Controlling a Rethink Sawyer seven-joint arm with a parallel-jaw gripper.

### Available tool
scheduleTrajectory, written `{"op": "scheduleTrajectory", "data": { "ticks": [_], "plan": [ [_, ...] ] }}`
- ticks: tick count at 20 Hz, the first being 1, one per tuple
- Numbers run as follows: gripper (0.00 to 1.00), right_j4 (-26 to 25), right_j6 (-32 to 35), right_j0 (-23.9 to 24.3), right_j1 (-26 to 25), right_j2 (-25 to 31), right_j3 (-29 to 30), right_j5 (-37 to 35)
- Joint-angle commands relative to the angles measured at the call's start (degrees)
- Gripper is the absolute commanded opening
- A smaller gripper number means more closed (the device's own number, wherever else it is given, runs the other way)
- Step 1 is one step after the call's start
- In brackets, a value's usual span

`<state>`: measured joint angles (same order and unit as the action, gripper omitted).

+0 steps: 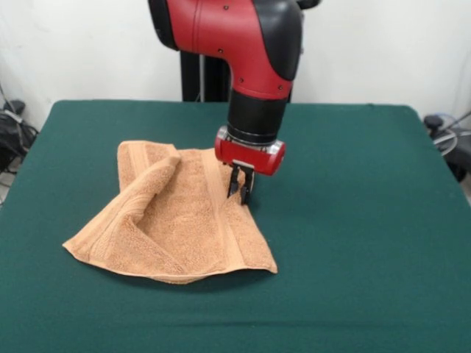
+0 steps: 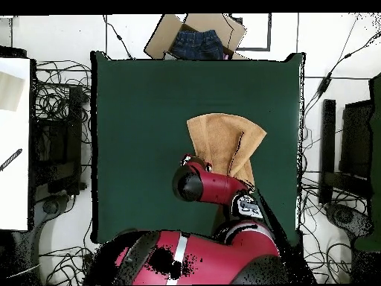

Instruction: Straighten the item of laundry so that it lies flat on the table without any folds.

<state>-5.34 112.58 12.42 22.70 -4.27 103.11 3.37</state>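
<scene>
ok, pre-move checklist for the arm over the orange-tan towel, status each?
1. Small orange-tan terry towel lying flat: not ok, its left part is folded over into a raised ridge.
2. Towel fully on the dark green felt table: ok.
3. Red and black arm's gripper at the towel: ok, tips low at its right edge near the far corner.
4. Edge actually pinched: cannot tell.
5. Bare felt around towel for spreading: ok, both views.
6. Gripper in overhead view: partly ok, head visible, fingertips hidden.

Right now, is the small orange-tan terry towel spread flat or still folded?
Folded. The orange-tan terry towel has a raised flap doubled over near one far corner, and its outline on the dark green felt table is irregular.
</scene>
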Motion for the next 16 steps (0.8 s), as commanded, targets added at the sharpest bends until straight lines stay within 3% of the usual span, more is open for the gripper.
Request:
{"op": "scheduleTrajectory", "data": {
  "ticks": [1, 16],
  "plan": [
    [0.00, 5.99, 17.02, -1.66, -7.38, 10.08, 2.39, 6.53],
    [0.00, 11.52, 16.74, -3.37, -6.04, 10.91, 5.51, 7.21]
  ]
}}
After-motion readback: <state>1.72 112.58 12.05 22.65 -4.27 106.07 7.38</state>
